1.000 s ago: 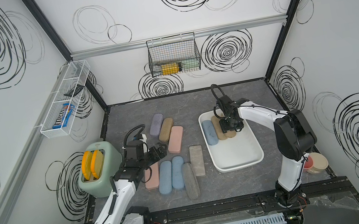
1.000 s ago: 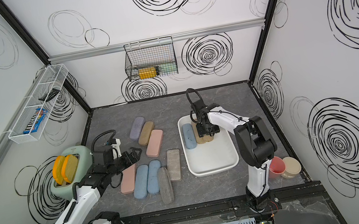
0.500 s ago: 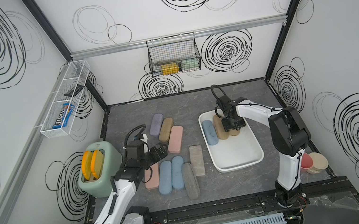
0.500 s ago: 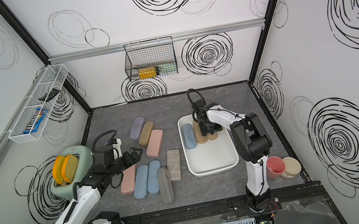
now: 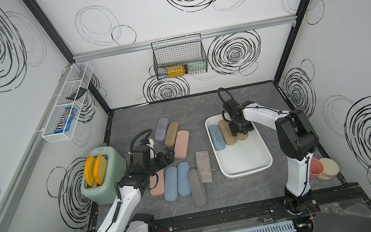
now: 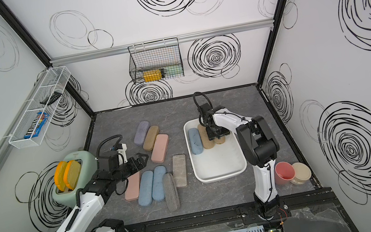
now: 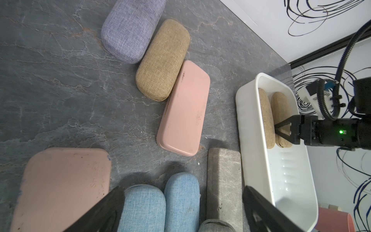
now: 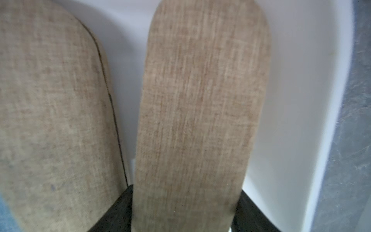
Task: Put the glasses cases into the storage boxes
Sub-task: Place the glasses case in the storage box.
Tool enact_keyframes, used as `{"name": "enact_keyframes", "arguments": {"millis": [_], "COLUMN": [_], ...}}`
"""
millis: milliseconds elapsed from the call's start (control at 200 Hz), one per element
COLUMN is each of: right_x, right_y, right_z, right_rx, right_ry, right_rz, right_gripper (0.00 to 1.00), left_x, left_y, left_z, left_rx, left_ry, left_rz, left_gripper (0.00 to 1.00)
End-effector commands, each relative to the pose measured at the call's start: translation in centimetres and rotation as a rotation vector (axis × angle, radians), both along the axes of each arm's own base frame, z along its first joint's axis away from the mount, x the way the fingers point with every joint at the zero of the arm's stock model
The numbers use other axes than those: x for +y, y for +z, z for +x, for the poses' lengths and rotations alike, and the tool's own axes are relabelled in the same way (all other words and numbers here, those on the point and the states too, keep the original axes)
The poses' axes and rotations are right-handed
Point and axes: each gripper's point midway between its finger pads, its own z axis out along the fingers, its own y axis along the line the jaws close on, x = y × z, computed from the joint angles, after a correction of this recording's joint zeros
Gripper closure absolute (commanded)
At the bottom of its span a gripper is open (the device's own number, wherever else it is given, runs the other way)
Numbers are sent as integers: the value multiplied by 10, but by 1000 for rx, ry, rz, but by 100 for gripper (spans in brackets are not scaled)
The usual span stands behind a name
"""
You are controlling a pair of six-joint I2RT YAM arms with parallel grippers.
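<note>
A: Both top views?
B: High at six o'clock, looking down toward twelve, sharing the whole table.
A: The wrists?
B: Left hangs near, right nearer (tight over a tan case); both show the white bin.

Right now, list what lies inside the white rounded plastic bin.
The bin holds a blue fabric case, a tan fabric case beside it, and a second tan case between the right gripper's jaws. The gripper covers most of that case from above; anything beneath the cases is hidden.
</note>
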Motion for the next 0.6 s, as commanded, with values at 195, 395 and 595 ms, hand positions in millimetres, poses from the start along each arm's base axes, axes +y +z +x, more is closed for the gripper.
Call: {"name": "enact_keyframes", "arguments": {"millis": [195, 395, 595], "right_x": [3, 4, 7], "right_y": [14, 19, 26], "right_z": [14, 16, 15], "right_rx": [-47, -58, -73], "right_ry": [-12, -13, -12], "right_rz": [10, 12, 19], "right_gripper": [26, 21, 21], "left_x": [0, 0, 0], "left_y": [3, 3, 3], "left_z": [2, 2, 1], "left_rx": [-18, -16, -17], "left_ry": [9, 11, 11], "left_rz": [7, 8, 9], "left_gripper": [4, 4, 4]}}
